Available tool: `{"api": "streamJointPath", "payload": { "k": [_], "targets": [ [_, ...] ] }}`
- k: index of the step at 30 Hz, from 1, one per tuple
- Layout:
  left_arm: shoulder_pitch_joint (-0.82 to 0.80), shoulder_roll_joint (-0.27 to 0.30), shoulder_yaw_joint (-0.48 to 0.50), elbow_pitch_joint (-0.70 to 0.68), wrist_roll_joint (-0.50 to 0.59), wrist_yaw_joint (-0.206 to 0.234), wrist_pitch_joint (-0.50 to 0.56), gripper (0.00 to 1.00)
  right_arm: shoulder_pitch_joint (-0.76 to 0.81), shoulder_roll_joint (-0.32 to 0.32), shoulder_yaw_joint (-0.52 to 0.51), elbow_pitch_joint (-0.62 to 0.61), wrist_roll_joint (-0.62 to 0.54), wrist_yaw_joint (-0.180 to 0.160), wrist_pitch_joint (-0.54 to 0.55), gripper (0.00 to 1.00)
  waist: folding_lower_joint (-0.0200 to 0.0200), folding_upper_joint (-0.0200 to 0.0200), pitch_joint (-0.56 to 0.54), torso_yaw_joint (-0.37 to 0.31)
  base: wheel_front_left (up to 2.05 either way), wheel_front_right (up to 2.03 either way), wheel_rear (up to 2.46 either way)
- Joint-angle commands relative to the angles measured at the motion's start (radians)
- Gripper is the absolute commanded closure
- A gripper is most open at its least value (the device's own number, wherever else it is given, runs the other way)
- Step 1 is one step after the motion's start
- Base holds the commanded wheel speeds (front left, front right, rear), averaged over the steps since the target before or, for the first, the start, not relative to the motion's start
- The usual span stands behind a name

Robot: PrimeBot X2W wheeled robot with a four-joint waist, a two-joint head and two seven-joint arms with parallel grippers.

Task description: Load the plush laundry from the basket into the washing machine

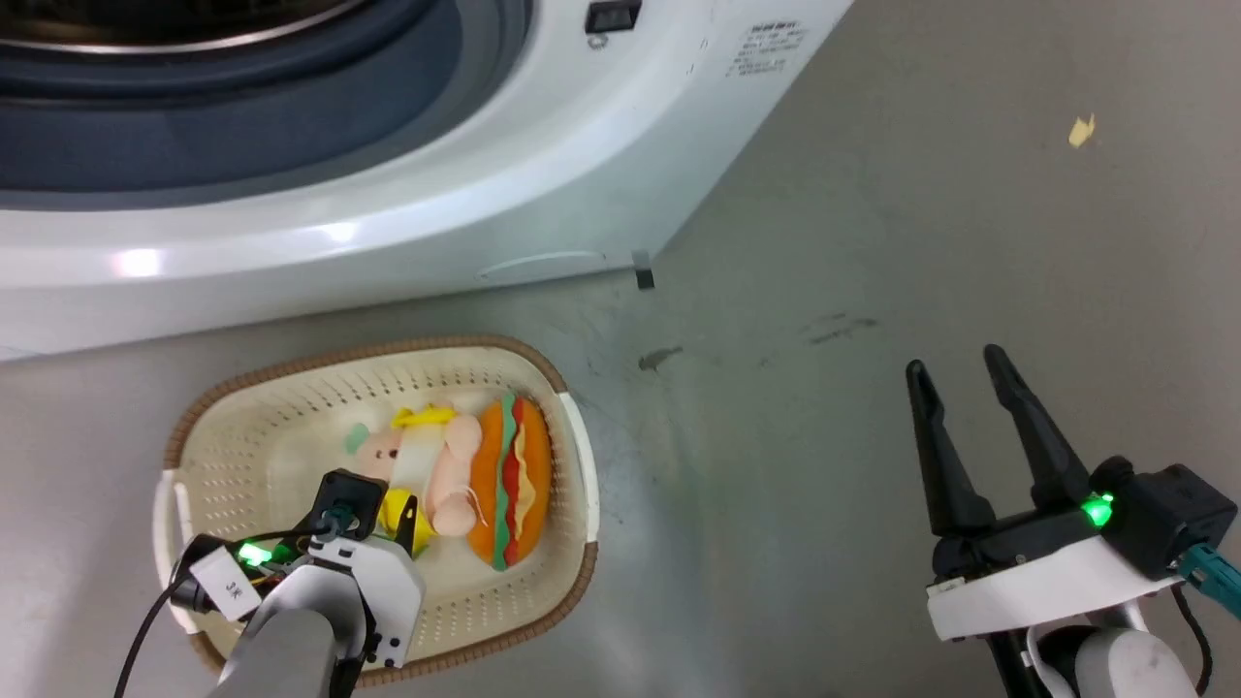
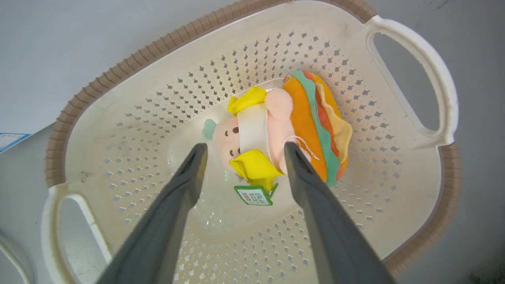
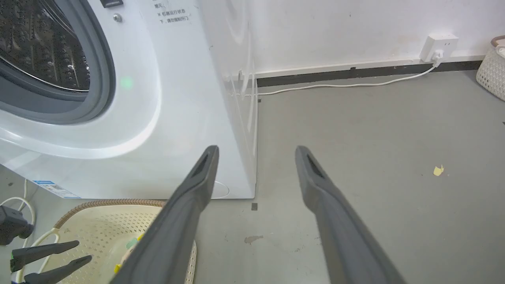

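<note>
Floor [image 1: 873, 194] grey, stained | basket [image 1: 233, 427] by washing machine [image 1: 388, 213] | left tool [image 2: 244, 145], right tool [image 1: 955, 359] parted

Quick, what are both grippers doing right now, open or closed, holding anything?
Left gripper: open, empty, above the plush toy in the basket.
Right gripper: open, empty, over the floor.

The left tool [image 2: 243, 145] hung over the basket [image 2: 118, 98]. The soft toy [image 2: 276, 126] lay in line with the gap between its spread fingers [image 2: 177, 189]. Bare basket bottom lay free only to the left of them, and the perforated walls closed all round. Ahead of the right tool [image 3: 256, 147], also spread, the floor [image 3: 355, 130] lay free. The washing machine [image 3: 177, 98] stood to its left, round mouth uncovered.
</note>
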Motion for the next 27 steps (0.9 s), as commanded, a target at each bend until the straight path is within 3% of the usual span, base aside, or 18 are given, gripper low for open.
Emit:
{"api": "streamJointPath", "payload": {
  "k": [1, 19, 27],
  "targets": [
    [-0.025, 0.008, -0.006, 0.019, 0.004, -0.004, -0.003, 0.00, -0.019, -0.001, 0.004, -0.002, 0.011, -0.001, -0.010, 0.00, -0.0001, -0.0001, 0.016, -0.009, 0.00, 0.00, 0.00],
    [-0.205, 0.053, -0.128, 0.217, 0.036, -0.042, 0.045, 0.00, -0.058, -0.001, 0.031, -0.016, 0.058, -0.001, -0.048, 0.00, -0.0001, -0.0001, 0.181, -0.075, 0.00, 0.00, 0.00],
    [-0.298, 0.085, -0.139, 0.299, 0.012, -0.023, 0.044, 0.00, -0.078, -0.001, 0.053, -0.024, 0.089, -0.001, -0.064, 0.00, -0.0001, -0.0001, 0.259, -0.118, 0.00, 0.00, 0.00]
  ]
}}
